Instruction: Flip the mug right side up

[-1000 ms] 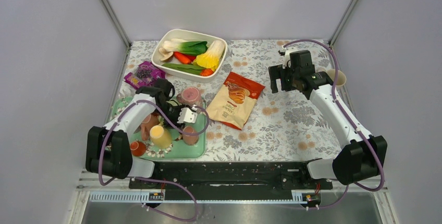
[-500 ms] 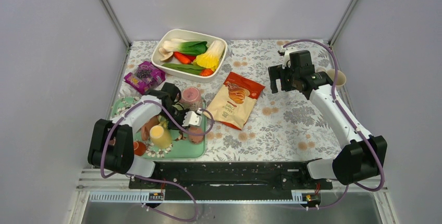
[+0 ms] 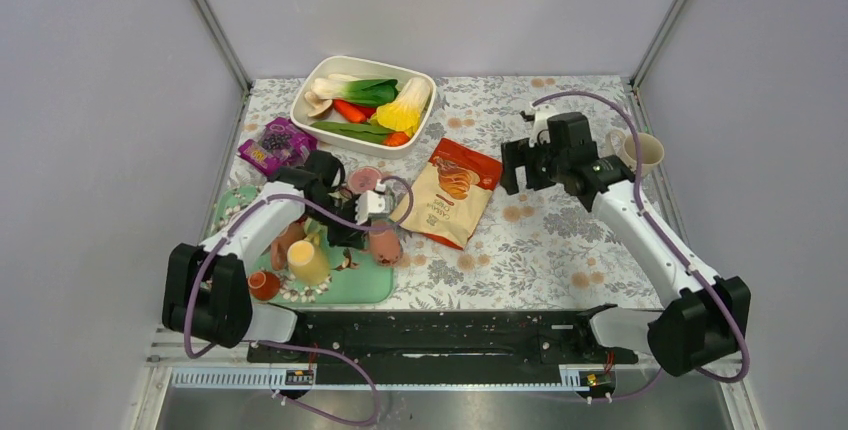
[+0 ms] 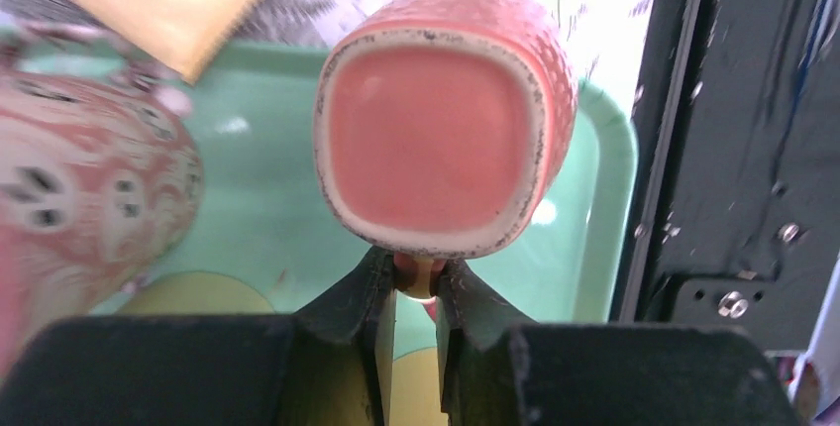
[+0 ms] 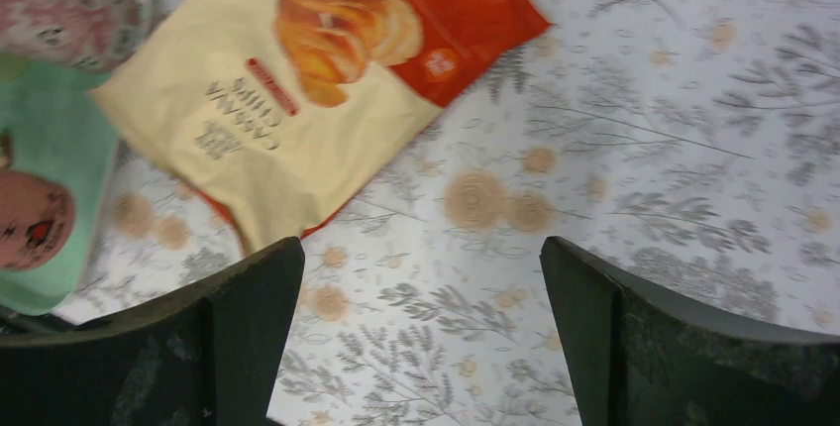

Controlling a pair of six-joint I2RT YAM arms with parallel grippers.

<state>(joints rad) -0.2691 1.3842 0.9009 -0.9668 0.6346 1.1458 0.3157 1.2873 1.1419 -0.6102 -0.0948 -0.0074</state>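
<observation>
Finding: the left gripper (image 4: 408, 292) is pinching the handle of the pink mug (image 4: 436, 139). The mug is on its side over the green tray (image 4: 584, 208), at its right edge. The right gripper (image 5: 421, 327) hangs spread wide beside the chips bag (image 5: 297, 79).

Assessment: grasp made, turn in progress. Next, the wrist should roll until the mouth faces up, then lower the mug gently.

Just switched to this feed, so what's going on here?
The left pincer is shut on the pink mug, apparently by its handle, holding it tipped sideways over the green tray; it is not upright yet. The right pincer hangs open above the table beside the snack bag.
</observation>
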